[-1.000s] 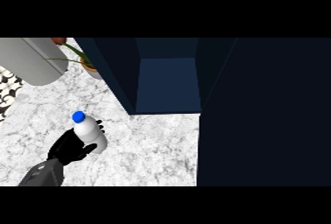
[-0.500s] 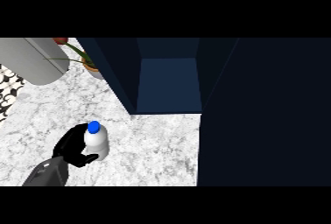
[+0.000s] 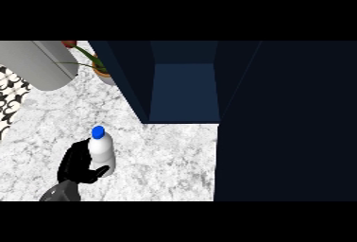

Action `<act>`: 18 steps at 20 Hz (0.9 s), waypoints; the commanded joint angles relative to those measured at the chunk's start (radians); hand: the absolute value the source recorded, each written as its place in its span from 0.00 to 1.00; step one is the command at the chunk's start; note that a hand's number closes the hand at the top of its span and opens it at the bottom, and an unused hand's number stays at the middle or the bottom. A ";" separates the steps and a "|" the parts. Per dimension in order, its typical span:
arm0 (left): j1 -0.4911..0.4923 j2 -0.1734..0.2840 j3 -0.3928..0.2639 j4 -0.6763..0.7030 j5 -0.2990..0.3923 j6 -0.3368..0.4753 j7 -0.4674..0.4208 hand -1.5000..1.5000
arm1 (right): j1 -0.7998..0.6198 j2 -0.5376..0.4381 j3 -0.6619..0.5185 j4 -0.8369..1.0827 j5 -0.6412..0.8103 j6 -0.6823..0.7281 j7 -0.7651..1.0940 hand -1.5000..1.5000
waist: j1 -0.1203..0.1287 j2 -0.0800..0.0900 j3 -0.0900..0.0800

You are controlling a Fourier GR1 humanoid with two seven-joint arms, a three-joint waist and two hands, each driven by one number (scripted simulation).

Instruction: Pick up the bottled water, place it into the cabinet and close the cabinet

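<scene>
White bottled water (image 3: 102, 150), blue-capped, upright on marble counter (image 3: 167, 156), gripped by curled left hand (image 3: 77, 165). Well short of open navy cabinet (image 3: 182, 90).

A white marbled table (image 3: 167, 156) covers the left part of the view. A potted plant (image 3: 97, 66) stands at the back, beside what may be a grey appliance (image 3: 38, 64).

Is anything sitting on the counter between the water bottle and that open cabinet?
No. The head view shows only bare marble counter between the water bottle, held in the left hand, and the open cabinet.
</scene>
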 commanded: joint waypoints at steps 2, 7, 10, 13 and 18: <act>0.040 -0.062 0.009 -0.045 0.045 -0.029 -0.097 1.00 | -0.008 0.005 0.013 0.007 0.014 -0.013 0.000 0.00 | 0.003 -0.001 0.001; 0.058 -0.067 -0.004 -0.167 0.122 -0.044 0.053 1.00 | -0.027 -0.003 0.000 0.028 0.005 -0.011 -0.007 0.00 | 0.008 -0.004 0.002; 0.078 -0.068 0.001 -0.263 0.185 -0.046 0.154 1.00 | 0.054 -0.037 0.041 -0.044 0.019 0.007 0.001 0.00 | 0.008 -0.006 0.002; 0.123 -0.164 -0.056 -0.448 0.195 0.076 0.242 1.00 | -0.011 -0.019 -0.007 0.046 -0.009 0.008 -0.043 0.00 | 0.014 -0.006 0.003; 0.234 -0.169 -0.142 -0.699 0.235 0.108 0.408 1.00 | -0.024 -0.001 0.031 0.040 0.000 -0.008 -0.038 0.00 | 0.013 -0.006 0.003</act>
